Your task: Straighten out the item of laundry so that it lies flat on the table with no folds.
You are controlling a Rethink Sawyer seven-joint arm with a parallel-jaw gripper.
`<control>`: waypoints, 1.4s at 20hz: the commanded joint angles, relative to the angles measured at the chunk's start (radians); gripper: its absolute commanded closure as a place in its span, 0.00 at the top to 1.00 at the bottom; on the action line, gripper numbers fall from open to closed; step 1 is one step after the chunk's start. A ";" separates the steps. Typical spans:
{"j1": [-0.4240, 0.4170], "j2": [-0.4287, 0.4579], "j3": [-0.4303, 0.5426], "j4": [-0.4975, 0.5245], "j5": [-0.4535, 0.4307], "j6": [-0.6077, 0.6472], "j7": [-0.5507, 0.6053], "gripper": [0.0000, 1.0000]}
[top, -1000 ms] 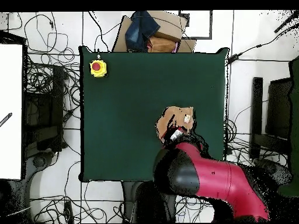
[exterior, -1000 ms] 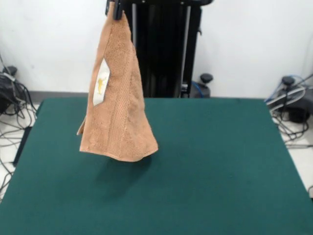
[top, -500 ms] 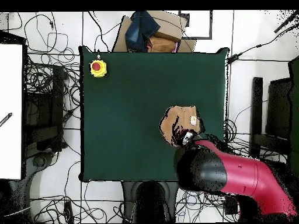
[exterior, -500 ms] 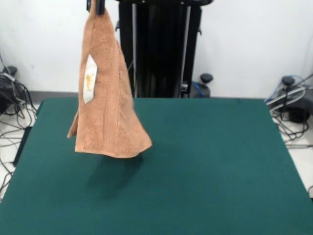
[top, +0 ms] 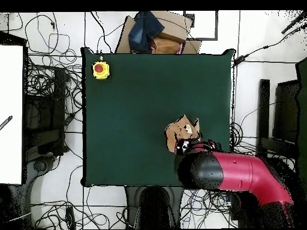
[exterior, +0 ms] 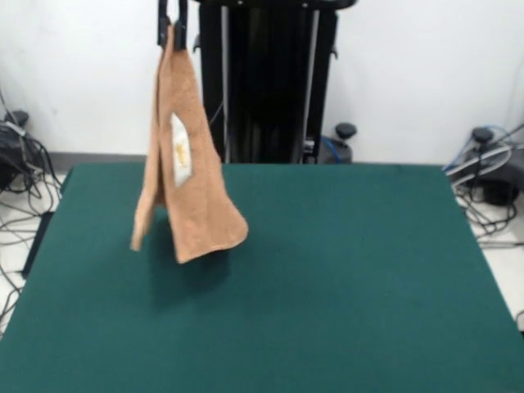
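Front view first: the black gripper (exterior: 173, 24) comes in at the top edge, cut off above its fingers, which are pinched tight on the top corner of the peach-orange terry-cloth towel (exterior: 187, 168). The towel hangs straight down from that pinch, folded lengthwise on itself, a white label (exterior: 180, 151) showing on its face. Its lower edge seems to float clear of the dark green felt-topped table (exterior: 344, 278), over the left half, with a faint shadow beneath; I can't be sure of the gap.

From overhead, the red and black arm (top: 231, 173) covers the gripper only in part, and a crumpled patch of towel (top: 177, 132) pokes out beside it, near the table's right side. A yellow box with a red button (top: 100, 69) sits at the far left corner.
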 commanded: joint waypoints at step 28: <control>0.001 -0.309 0.102 0.067 0.256 0.382 -0.285 0.00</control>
